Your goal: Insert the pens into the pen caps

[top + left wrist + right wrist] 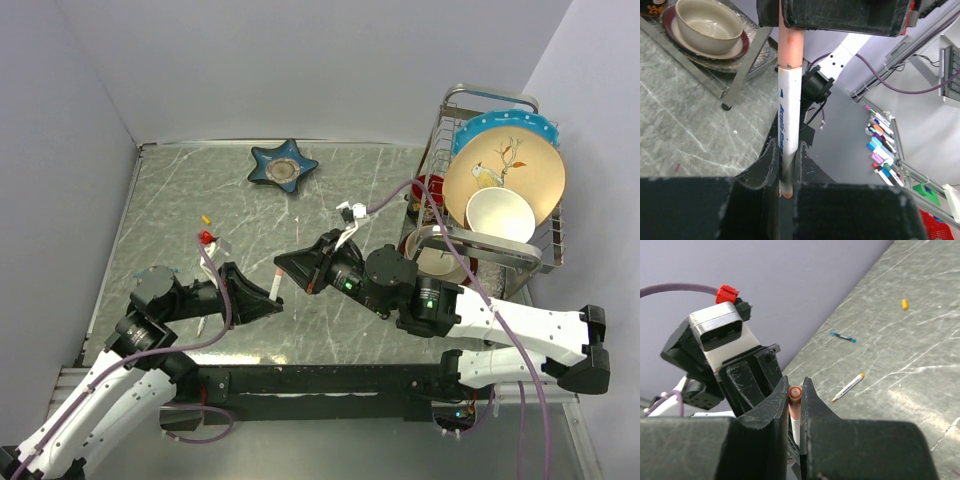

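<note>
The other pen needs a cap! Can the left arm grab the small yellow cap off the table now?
Probably not yet: the left fingers are shut on the thin white stick pen. The small yellow tube cap lies in the open on the grey table.

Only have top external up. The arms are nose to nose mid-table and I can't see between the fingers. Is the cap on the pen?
Observer: In the left wrist view, the orange cap sits sleeved over the far end of the white pen. I can't tell how deep it goes.
Operator: Who holds what?
Observer: The left gripper is shut on the pen near its other end. The right gripper is shut on the cap.
Operator: And the other one?
Observer: In the right wrist view, the second pen lies flat on the table. It has a yellow tip and lies apart from the yellow cap.
</note>
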